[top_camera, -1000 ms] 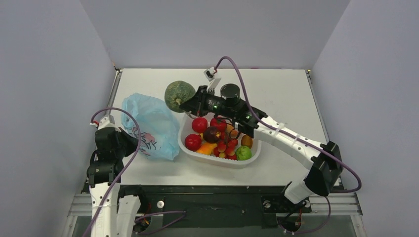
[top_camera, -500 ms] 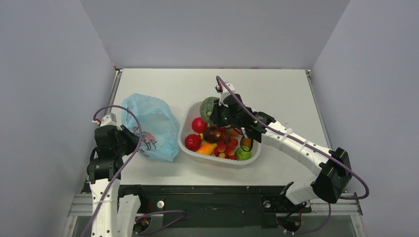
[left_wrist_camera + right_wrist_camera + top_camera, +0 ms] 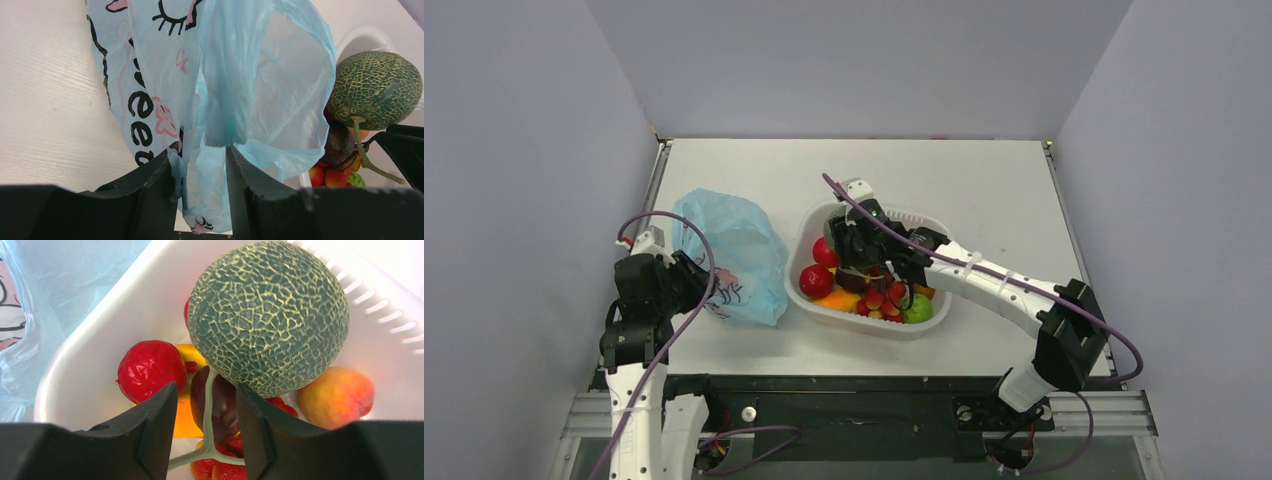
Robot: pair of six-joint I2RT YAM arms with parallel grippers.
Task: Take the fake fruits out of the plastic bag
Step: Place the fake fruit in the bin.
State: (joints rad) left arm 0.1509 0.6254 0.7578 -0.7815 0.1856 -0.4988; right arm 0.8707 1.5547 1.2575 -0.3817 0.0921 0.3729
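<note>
The light-blue plastic bag (image 3: 729, 255) stands on the table left of the white tub (image 3: 894, 328). My left gripper (image 3: 692, 283) is opening on the bag's near edge, and bag film fills the gap between its jaws (image 3: 197, 150). The netted melon (image 3: 270, 315) rests in the tub on the other fruit; it also shows in the left wrist view (image 3: 375, 90). My right gripper (image 3: 206, 390) is open over the tub, and the melon's pale stem (image 3: 207, 405) runs between its jaws without touching them. A peach (image 3: 337, 395) and a red round fruit (image 3: 150, 370) lie in the tub.
The tub also holds a dark purple fruit (image 3: 220, 400), strawberries, a green fruit (image 3: 916, 309) and an orange piece. The right arm reaches across the tub from the right. Grey walls close in the table on the left, back and right.
My right gripper carried the melon from above the table behind the bag down into the tub, and its jaws now stand apart around the stem. The left gripper stayed on the bag.
</note>
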